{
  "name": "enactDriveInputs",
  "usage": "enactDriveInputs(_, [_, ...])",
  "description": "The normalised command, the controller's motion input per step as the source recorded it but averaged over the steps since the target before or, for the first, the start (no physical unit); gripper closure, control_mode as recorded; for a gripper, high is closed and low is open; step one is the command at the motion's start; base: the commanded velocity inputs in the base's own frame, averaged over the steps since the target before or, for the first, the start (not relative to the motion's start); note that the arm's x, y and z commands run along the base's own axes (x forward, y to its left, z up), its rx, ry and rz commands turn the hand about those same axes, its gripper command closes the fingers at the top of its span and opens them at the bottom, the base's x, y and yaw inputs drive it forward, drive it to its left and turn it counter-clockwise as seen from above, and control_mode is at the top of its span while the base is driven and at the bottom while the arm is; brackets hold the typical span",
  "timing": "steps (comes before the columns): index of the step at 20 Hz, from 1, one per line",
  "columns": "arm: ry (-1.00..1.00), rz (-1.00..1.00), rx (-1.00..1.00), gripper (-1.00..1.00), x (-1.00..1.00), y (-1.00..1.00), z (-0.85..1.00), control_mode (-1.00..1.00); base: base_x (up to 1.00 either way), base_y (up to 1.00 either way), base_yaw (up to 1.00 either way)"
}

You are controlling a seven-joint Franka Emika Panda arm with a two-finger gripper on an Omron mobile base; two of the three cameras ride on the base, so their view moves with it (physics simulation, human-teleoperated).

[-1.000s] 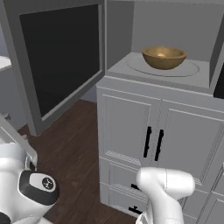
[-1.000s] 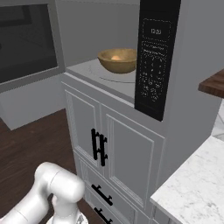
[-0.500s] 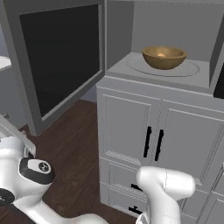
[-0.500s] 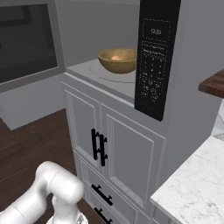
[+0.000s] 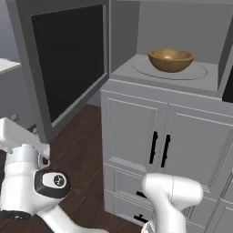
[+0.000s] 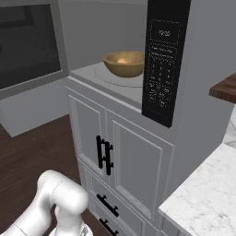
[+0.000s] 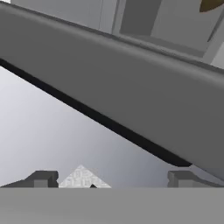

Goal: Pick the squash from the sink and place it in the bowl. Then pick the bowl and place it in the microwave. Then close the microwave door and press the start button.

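Bowl [image 5: 171,59] sits upright, rim up, on the pale turntable [image 5: 195,73] inside the microwave [image 6: 115,80]. Round, so no long axis; mouth faces straight up. Golden-brown inside, darker outside. A small orange-tan patch shows inside the bowl: the squash [image 6: 122,60], low in the hollow, mostly hidden by the rim; its orientation cannot be told.

Microwave cavity is open at the front. Grey inner walls behind and beside the bowl. Black control panel [image 6: 164,60] stands on the cavity's right side, right base view.

Door [image 5: 66,63] swung wide open to the left, hinged at the left edge of the cavity; dark glass window faces out into the room. In the hand view a wide grey band, the door's frame, crosses the picture on a slant [image 7: 131,100], with a thin dark line along its lower edge.

Below the microwave: grey panelled cabinet [image 5: 157,145] with two upright black handles [image 5: 159,149] side by side, drawers under it. Dark wood floor [image 5: 86,145]. White marble countertop [image 6: 207,193] at lower right, right base view.

Gripper [image 7: 111,180]: fingers [image 7: 43,178] stand far apart, nothing between them, holding nothing. It is near the door's frame; contact cannot be told.
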Motion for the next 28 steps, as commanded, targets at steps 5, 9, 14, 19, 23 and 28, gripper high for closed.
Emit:
enactDriveInputs(5, [-0.26, -0.06, 0.41, -1.00, -0.24, -0.70, 0.23, -1.00, 0.00, 0.00, 0.00])
enactDriveInputs(9, [-0.13, -0.05, 0.53, -1.00, -0.08, -0.98, 0.51, -1.00, 0.00, 0.00, 0.00])
enactDriveInputs(14, [0.00, -0.09, 0.54, -1.00, 0.03, -1.00, 0.32, -1.00, 0.00, 0.00, 0.00])
enactDriveInputs(19, [0.00, -0.07, 0.31, -1.00, 0.41, -1.00, 0.21, -1.00, 0.00, 0.00, 0.00])
enactDriveInputs(23, [0.00, -0.09, 0.25, -1.00, 0.30, -1.00, 0.13, -1.00, 0.00, 0.00, 0.00])
enactDriveInputs(28, [0.01, -0.12, 0.17, -1.00, 0.41, -1.00, 0.00, -1.00, 0.00, 0.00, 0.00])
